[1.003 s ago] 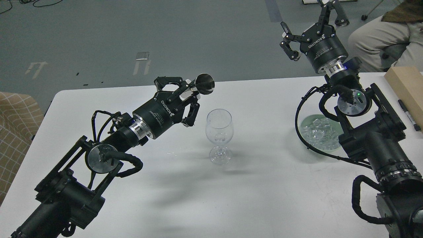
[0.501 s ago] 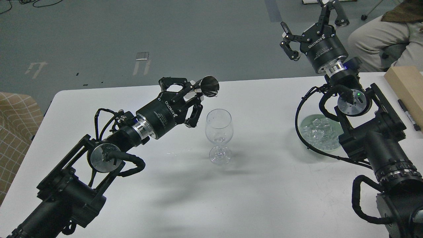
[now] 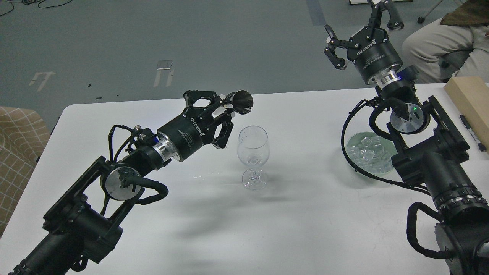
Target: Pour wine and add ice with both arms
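Note:
A clear wine glass (image 3: 253,152) stands upright near the middle of the white table (image 3: 290,221). Any wine in it is too faint to tell. My left gripper (image 3: 225,109) is shut on a small shiny metal cup (image 3: 242,102), tipped on its side, mouth toward the glass, just above and left of the glass rim. My right gripper (image 3: 363,28) is open and empty, raised high over the far edge of the table. Ice cubes (image 3: 368,152) lie heaped in a pale green bowl (image 3: 353,143) at the right, partly hidden by my right arm.
A light wooden box (image 3: 470,99) and a black marker (image 3: 471,131) lie at the table's right edge. A seated person (image 3: 439,42) is beyond the far right corner. A checked chair (image 3: 15,141) stands left of the table.
My left gripper moved right and slightly down with the metal cup, bringing it nearer the glass rim. The right arm has barely moved.

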`<action>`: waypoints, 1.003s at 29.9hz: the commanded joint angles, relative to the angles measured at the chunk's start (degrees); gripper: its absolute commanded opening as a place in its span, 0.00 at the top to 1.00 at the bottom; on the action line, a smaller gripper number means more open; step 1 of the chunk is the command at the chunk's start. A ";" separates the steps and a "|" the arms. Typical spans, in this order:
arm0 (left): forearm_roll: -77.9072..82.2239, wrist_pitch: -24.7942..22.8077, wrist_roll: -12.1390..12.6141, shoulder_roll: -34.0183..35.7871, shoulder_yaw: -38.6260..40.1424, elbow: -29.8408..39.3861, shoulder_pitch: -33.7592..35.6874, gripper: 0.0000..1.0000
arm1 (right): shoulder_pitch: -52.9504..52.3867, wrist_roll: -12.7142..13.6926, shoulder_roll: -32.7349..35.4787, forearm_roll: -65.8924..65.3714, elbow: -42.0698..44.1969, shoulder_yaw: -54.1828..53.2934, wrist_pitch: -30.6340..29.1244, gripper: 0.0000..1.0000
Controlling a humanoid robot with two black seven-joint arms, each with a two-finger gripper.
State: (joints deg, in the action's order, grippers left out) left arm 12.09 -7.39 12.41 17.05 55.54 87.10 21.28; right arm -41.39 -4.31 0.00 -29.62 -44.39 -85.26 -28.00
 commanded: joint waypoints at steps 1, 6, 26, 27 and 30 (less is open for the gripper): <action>0.83 -0.17 -0.01 0.00 0.00 0.00 -0.01 0.89 | -0.01 0.00 0.00 0.00 0.01 0.00 0.00 0.00; 1.01 -0.26 -0.19 0.08 0.00 0.00 -0.01 0.89 | -0.01 0.00 0.00 0.00 0.01 0.00 0.00 0.00; 5.93 0.00 -0.19 -0.27 0.09 0.70 0.08 0.89 | -0.01 0.09 0.00 0.00 0.01 0.00 0.00 0.00; 6.28 0.09 -0.28 -0.27 0.09 0.88 0.08 0.89 | -0.01 0.00 0.00 0.00 0.01 0.00 0.00 0.00; 7.94 0.09 -0.28 -0.27 0.09 1.06 0.08 0.89 | -0.01 0.00 0.00 0.00 0.01 0.00 0.00 0.00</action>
State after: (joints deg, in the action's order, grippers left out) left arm 18.52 -7.32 12.13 16.78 55.64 87.96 21.36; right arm -41.42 -4.29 0.00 -29.62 -44.38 -85.25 -28.00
